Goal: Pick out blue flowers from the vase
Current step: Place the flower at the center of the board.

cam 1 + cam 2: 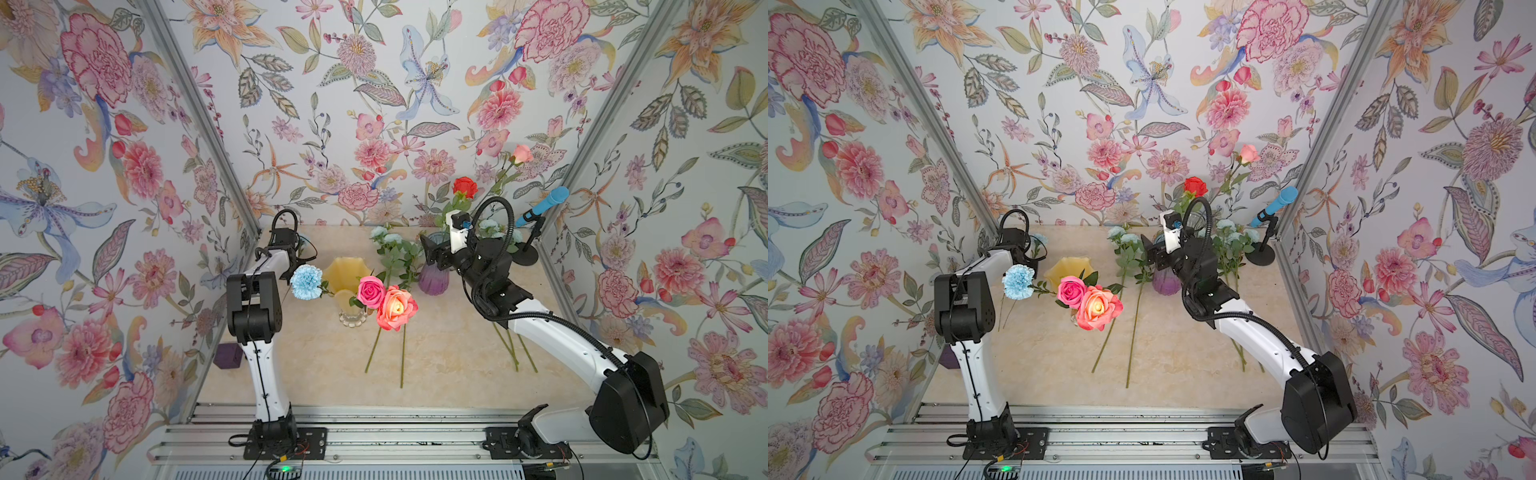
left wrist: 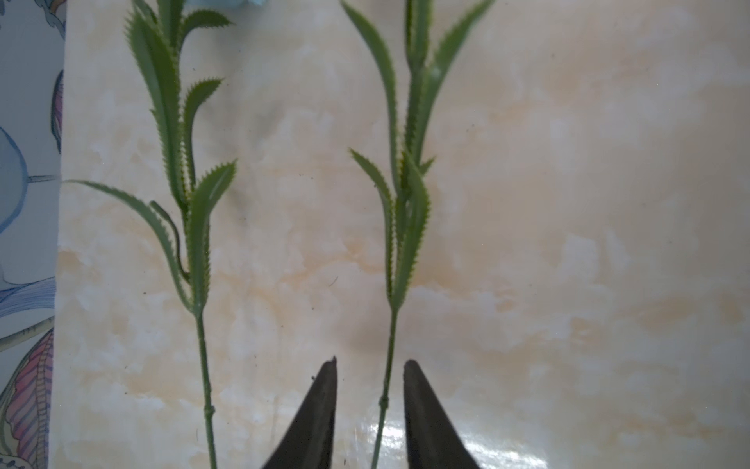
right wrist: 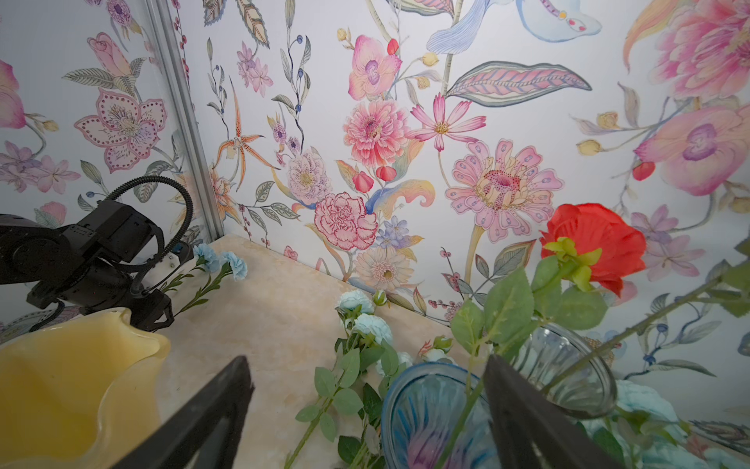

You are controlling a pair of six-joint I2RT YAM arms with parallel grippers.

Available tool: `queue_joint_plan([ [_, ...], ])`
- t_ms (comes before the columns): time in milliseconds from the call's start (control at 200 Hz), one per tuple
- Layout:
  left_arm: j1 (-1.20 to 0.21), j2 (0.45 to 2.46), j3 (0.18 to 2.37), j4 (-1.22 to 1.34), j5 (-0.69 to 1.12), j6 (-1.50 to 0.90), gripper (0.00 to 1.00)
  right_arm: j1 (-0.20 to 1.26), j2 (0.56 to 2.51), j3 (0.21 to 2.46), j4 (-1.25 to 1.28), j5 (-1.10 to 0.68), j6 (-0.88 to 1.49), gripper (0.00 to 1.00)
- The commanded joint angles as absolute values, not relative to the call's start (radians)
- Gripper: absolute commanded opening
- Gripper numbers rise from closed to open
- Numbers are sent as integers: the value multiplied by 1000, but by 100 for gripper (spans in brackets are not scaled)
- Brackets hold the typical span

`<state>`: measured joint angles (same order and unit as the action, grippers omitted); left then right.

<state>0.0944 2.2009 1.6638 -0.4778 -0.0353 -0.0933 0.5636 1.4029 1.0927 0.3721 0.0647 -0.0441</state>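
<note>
Carnation stem (image 2: 391, 333) between left pincer (image 2: 371, 361) tips

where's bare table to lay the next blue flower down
Bare table lies at the front: between the left arm and the two long stems, and between those stems and the right arm. The back is crowded: yellow vase, purple vase, aqua sprays, microphone stand.

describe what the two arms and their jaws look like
Both the left arm and right arm have white links with bulky black joint housings. A ribbed black cable hose runs along the right one; a thin black cable runs down the left. The jaws are dark, flat and taper to points.
</note>
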Motion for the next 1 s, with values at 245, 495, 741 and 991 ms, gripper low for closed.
queue_joint_plan([
  [245, 51, 1585, 1130, 213, 11, -418, 56, 547, 1259, 1241, 137, -87, -31, 87],
  [495, -17, 1134, 497, 796, -24, -679, 58, 537, 1227, 1341, -6, -206, 12, 79],
  [741, -14, 945, 311, 841, -32, -710, 58, 681, 1149, 1290, -138, -166, 3, 69],
  [991, 26, 923, 290, 848, -1, -723, 57, 986, 1017, 1028, -100, 29, 20, 58],
])
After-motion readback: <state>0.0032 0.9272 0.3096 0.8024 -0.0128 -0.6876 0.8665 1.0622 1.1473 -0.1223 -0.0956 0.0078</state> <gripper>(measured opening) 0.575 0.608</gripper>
